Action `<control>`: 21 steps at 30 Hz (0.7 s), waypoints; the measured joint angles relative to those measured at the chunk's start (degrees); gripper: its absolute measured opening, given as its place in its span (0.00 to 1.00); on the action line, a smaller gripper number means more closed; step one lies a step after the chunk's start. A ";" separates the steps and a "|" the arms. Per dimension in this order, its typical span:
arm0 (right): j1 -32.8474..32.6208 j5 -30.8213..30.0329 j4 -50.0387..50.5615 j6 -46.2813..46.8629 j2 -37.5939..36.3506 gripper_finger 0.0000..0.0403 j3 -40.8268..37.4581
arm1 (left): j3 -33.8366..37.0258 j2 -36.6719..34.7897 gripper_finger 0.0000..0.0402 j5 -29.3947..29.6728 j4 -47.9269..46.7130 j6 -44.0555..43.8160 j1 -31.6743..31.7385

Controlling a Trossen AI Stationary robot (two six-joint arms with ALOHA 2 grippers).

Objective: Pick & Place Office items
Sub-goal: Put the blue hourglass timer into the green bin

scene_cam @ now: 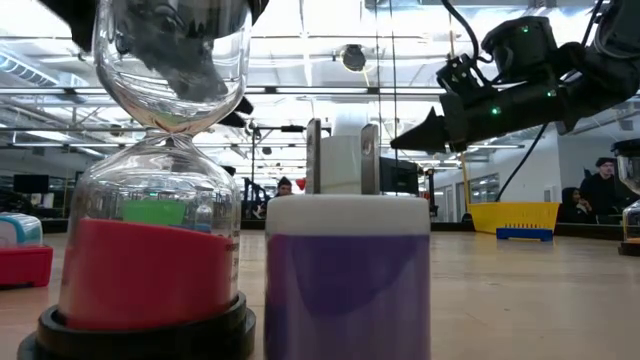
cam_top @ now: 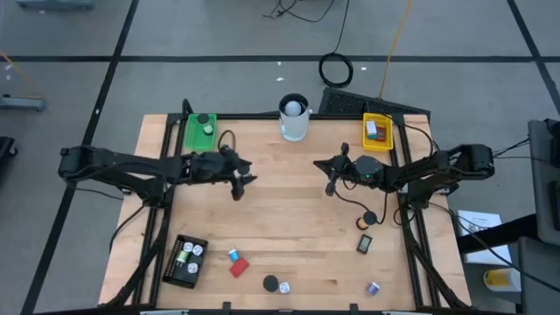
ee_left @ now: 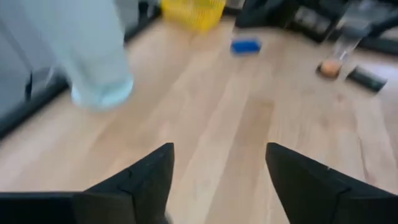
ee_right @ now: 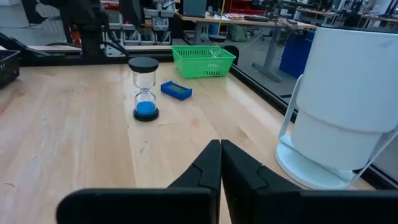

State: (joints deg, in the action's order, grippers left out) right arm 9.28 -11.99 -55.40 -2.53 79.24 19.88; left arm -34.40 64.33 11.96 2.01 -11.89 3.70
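- While its fingers stand apart with nothing between them, the left gripper (cam_top: 242, 182) hangs above the table near the green tray (cam_top: 200, 130).
- The right gripper (cam_top: 330, 173) is pinched closed and empty, over mid-table, near the white cup (cam_top: 294, 118).
- A blue block (ee_right: 176, 91) and a blue sand timer (ee_right: 145, 89) lie between it and the green tray.
- More small items (cam_top: 238, 262) are scattered along the front edge.

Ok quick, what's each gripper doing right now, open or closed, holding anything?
Left gripper: open, nothing between its fingers.
Right gripper: closed, fingers pressed together, holding nothing.
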 joint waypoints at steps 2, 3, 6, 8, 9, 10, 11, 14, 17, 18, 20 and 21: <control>0.00 0.00 -0.10 -0.04 0.00 0.01 0.00 | -4.35 -0.06 0.69 -0.01 -10.46 -3.78 0.00; 0.00 0.00 -0.08 -0.05 0.00 0.01 0.00 | -6.35 0.01 0.70 -0.01 -15.30 -5.44 0.00; 0.00 0.00 -0.08 -0.04 0.00 0.01 0.00 | -11.24 1.48 0.75 0.05 -25.58 -9.56 0.00; 0.00 0.00 -0.26 -0.06 0.02 0.01 0.00 | -13.39 2.98 0.78 0.02 -30.35 -11.26 0.00; 0.00 0.01 -0.35 -0.06 0.02 0.01 0.00 | -14.42 3.87 0.80 -0.05 -32.31 -11.73 0.00; 0.00 0.02 -0.37 -0.06 0.02 0.01 0.00 | -15.59 4.89 0.82 -0.36 -33.34 -12.18 0.00; 0.00 0.02 -0.41 -0.06 0.02 0.01 0.00 | -16.54 5.91 0.83 -0.79 -33.98 -12.41 0.14; 0.00 0.02 -0.50 -0.06 0.02 0.01 0.00 | -19.17 9.24 0.87 -3.15 -37.52 -12.66 0.88; 0.00 0.04 -0.50 -0.06 0.02 0.01 0.00 | -21.46 11.88 0.90 -4.56 -39.02 -12.64 1.65; 0.00 0.03 -0.50 -0.06 0.02 0.01 0.00 | -22.20 12.57 0.91 -4.56 -39.77 -12.54 1.90; 0.00 0.04 -0.50 -0.07 0.02 0.01 0.00 | -23.36 13.79 0.93 -4.57 -40.81 -12.41 2.51; 0.00 0.04 -0.50 -0.06 0.02 0.01 0.00 | -23.73 14.22 0.93 -4.58 -41.31 -12.40 2.83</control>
State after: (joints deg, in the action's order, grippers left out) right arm 9.28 -11.94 -55.90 -2.59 79.26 19.88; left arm -58.14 78.55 7.38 -39.31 -24.29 6.53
